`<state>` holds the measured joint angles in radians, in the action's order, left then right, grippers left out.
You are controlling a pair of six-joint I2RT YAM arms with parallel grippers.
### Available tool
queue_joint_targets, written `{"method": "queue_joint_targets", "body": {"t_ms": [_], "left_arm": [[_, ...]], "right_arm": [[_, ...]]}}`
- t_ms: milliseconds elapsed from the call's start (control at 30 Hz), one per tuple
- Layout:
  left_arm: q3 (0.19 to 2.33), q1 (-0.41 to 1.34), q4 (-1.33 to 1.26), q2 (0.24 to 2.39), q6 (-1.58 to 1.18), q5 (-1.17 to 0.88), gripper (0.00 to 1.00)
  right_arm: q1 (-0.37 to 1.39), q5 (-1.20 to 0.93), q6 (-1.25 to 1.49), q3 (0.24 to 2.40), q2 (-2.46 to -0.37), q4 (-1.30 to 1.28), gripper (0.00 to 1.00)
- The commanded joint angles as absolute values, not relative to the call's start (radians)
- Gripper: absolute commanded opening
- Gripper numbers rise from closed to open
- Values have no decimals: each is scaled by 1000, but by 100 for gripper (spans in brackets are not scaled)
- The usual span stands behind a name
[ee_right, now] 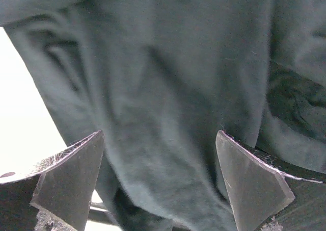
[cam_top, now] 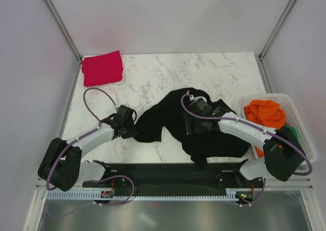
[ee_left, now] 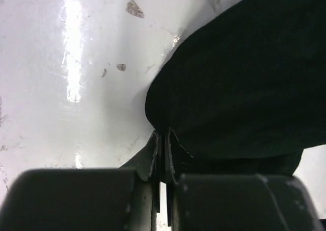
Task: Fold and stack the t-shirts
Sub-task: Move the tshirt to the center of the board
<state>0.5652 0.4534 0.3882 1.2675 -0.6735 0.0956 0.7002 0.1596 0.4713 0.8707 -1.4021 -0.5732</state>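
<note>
A black t-shirt (cam_top: 173, 121) lies crumpled across the middle of the marble table. My left gripper (cam_top: 133, 130) is shut on its left edge; in the left wrist view the black t-shirt (ee_left: 244, 83) runs into the closed left gripper (ee_left: 164, 139). My right gripper (cam_top: 196, 120) hovers over the shirt's middle, open. In the right wrist view the black t-shirt (ee_right: 168, 103) fills the gap between the spread fingers (ee_right: 71, 175) of the right gripper (ee_right: 160, 162). A folded red t-shirt (cam_top: 103, 68) lies at the far left corner.
A white basket (cam_top: 299, 124) at the right edge holds an orange garment (cam_top: 265, 113) and something green (cam_top: 293, 133). Grey walls and metal posts close in the table on three sides. A black rail (cam_top: 168, 177) runs along the near edge.
</note>
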Motion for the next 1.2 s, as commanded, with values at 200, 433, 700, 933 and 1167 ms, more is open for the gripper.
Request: {"method": "queue_joint_targets", "body": {"t_ms": [200,433,700,933,1167], "left_arm": [[719,376,602,1014,-614,133,2],[865,121,785,853,-466,69,2],[1014,78,882,778,-420,98,2],[1025,66,919,769,-422,127,2],[942,64,865,749,-442,34,2]], "right_arm": [[511,236,532,819,-1402,-568,98],[471,239,480,952,-1610,-538,98],[453,406,325,1517,-2100,-641,98],[579,422,115,1890,-2090,-654,98],[582,384,299,1593,-1803,-710,98]]}}
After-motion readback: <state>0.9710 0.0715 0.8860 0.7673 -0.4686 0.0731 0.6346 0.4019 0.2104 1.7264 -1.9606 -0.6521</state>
